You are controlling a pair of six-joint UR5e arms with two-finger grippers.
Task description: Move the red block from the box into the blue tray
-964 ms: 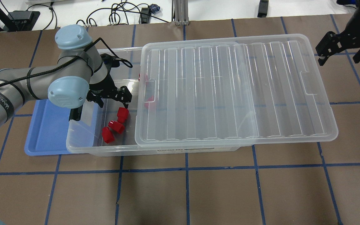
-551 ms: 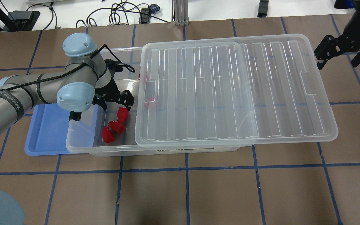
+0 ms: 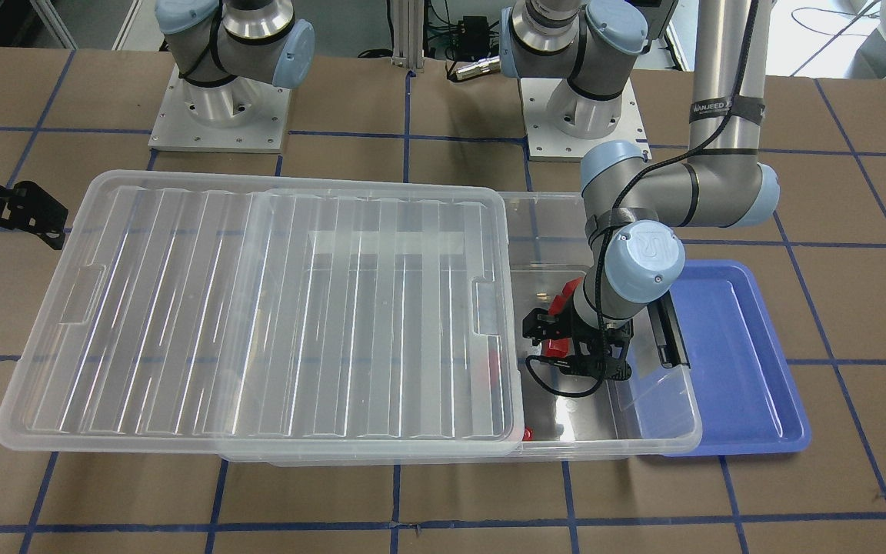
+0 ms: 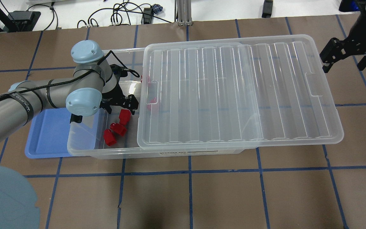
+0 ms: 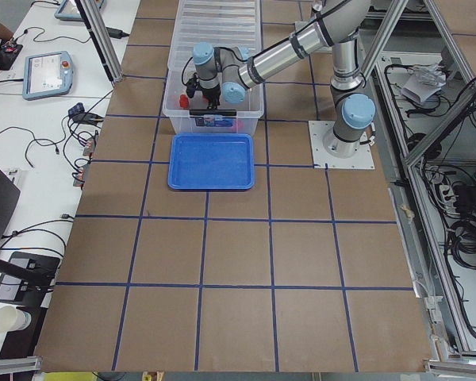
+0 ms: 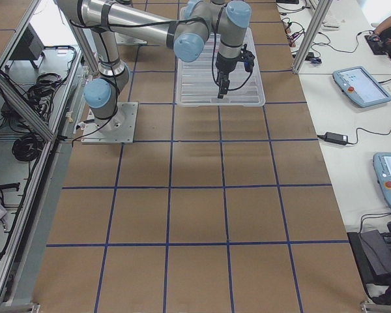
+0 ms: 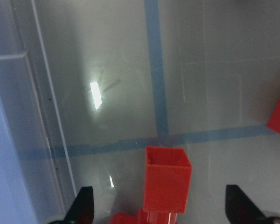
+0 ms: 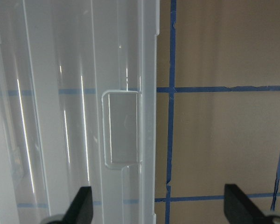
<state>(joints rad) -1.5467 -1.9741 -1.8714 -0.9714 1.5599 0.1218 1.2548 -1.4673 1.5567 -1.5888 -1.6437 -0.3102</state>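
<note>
Three red blocks lie in the uncovered end of the clear box (image 4: 84, 152): one (image 4: 125, 117) under my left gripper, two more (image 4: 118, 128) (image 4: 109, 137) nearer the front wall. My left gripper (image 4: 119, 106) is open and low inside the box. In the left wrist view it (image 7: 161, 210) has the nearest red block (image 7: 167, 184) between its spread fingertips (image 7: 82, 205), not touching. The blue tray (image 4: 44, 135) is empty and lies against the box's left end, partly under it. My right gripper (image 4: 345, 56) is open and empty, over the lid's right edge.
The ribbed clear lid (image 4: 233, 92) is slid to the right and covers most of the box, overhanging its right end. More red blocks (image 4: 152, 101) show dimly under it. A black latch bar (image 3: 670, 331) sits on the box end beside the tray.
My left gripper has moved down into the box, onto the red block nearest the lid. My right gripper has drifted slightly and stays open.
</note>
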